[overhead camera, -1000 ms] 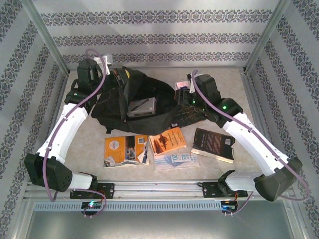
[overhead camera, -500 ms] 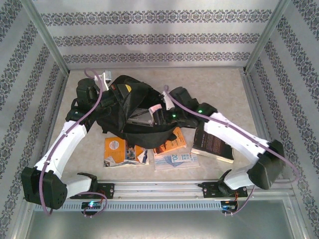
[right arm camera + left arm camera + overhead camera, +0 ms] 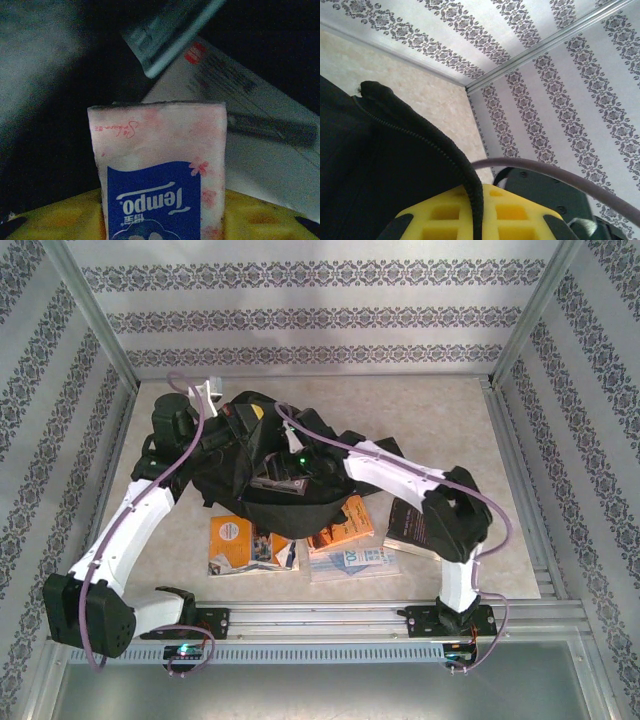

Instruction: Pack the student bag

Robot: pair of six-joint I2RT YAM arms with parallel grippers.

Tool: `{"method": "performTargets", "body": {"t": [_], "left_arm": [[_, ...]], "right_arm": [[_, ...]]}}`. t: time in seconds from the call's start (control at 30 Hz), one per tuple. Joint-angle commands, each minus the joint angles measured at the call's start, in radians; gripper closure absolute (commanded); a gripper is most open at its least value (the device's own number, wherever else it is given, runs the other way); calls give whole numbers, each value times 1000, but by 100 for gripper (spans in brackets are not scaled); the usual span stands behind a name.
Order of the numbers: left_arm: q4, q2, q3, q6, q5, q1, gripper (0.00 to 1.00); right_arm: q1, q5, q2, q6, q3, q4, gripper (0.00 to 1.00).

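The student bag (image 3: 235, 455), a black backpack, lies at the back left of the table with its mouth held up. My left gripper (image 3: 222, 418) is shut on the bag's zip edge (image 3: 420, 137), which runs between the yellow fingers (image 3: 440, 220). My right gripper (image 3: 285, 472) reaches into the bag's opening from the right. It holds a pink-and-white tissue pack with a blue label (image 3: 157, 170) upright between its jaws. Inside the dark bag lie a grey book (image 3: 170, 30) and a white booklet (image 3: 240, 100).
In front of the bag lie an orange-and-white book (image 3: 250, 543), an orange book (image 3: 345, 523), a pale booklet (image 3: 350, 560) and a black book (image 3: 410, 525) partly under my right arm. The metal frame posts and patterned walls close in the table.
My right arm has swung left from the back right, carrying the tissue pack into the bag's mouth. My left gripper has shifted slightly nearer, and the bag's opening is still held up.
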Motion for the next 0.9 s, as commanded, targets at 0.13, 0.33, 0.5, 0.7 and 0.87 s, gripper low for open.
{"method": "performTargets", "body": {"t": [0.13,0.33,0.5,0.7,0.87], "left_arm": [[183,21,83,-39,0,6,100],[181,39,97,-34,-4,6,100],[105,40,82,50,-32,9,100],[142,63,5,58,-46,10,100],[228,98,-77,-8,-25,5,100]], "right_arm": [[13,-24,78,175,-6,405,30],[7,-119,101,249,-69,681,13],[3,-122,-13,137,-164,655,15],[-7,33,-216,-35,-231,344,23],[4,78,-386,-155,-306,147,23]]}}
